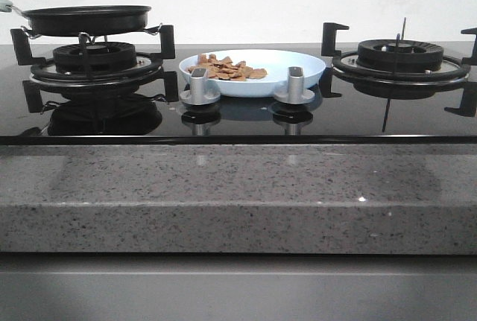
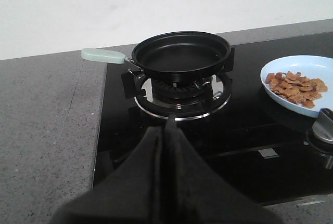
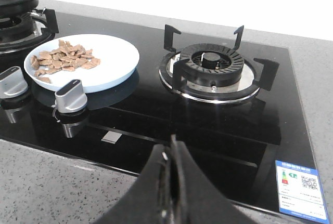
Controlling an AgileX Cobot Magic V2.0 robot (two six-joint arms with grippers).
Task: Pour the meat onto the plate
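Observation:
The meat [image 1: 226, 68] is a heap of orange-brown chunks lying on the pale blue plate [image 1: 298, 62], which sits at the middle of the black hob. It also shows in the left wrist view [image 2: 294, 84] on the plate [image 2: 276, 73] and in the right wrist view [image 3: 62, 57] on the plate [image 3: 114, 57]. The black frying pan [image 1: 86, 19] rests empty on the left burner [image 2: 179, 52]. My left gripper [image 2: 167, 130] is shut and empty, in front of the left burner. My right gripper [image 3: 170, 148] is shut and empty, over the hob's front edge. Neither gripper shows in the front view.
Two silver knobs [image 1: 199, 87] [image 1: 293, 85] stand in front of the plate. The right burner [image 1: 401, 56] has black pan supports. The pan's pale green handle [image 2: 103, 55] points off to the left. A speckled grey counter [image 1: 238, 187] runs along the front.

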